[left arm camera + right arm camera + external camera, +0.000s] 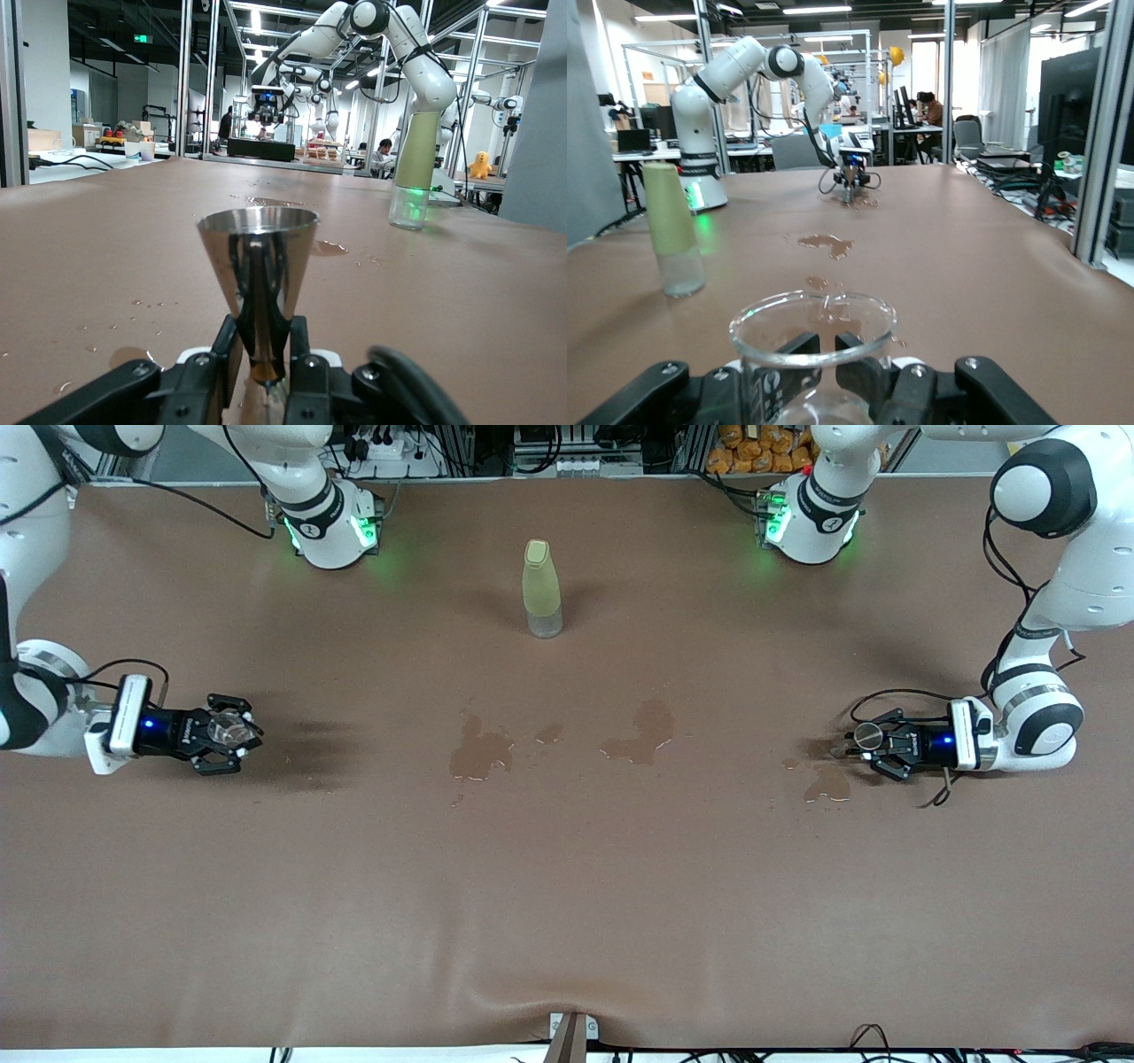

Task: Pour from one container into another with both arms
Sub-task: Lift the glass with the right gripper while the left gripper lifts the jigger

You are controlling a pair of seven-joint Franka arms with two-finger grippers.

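Both containers gripped, no pour begun.
Left gripper (873, 746) jaws clamp a shiny steel cone-shaped jigger (258, 266); right gripper (232, 735) jaws clamp a clear glass beaker (811, 350), at opposite worktop (567, 886) ends, still to meet.

In your left wrist view, the left hand (266, 372) has its black fingers (226, 345) closed around the narrow waist of a shiny metal cone-shaped jigger (258, 274), upright above the brown worktop (106, 239). Wet patches (328, 248) lie near a pale green bottle (412, 168).
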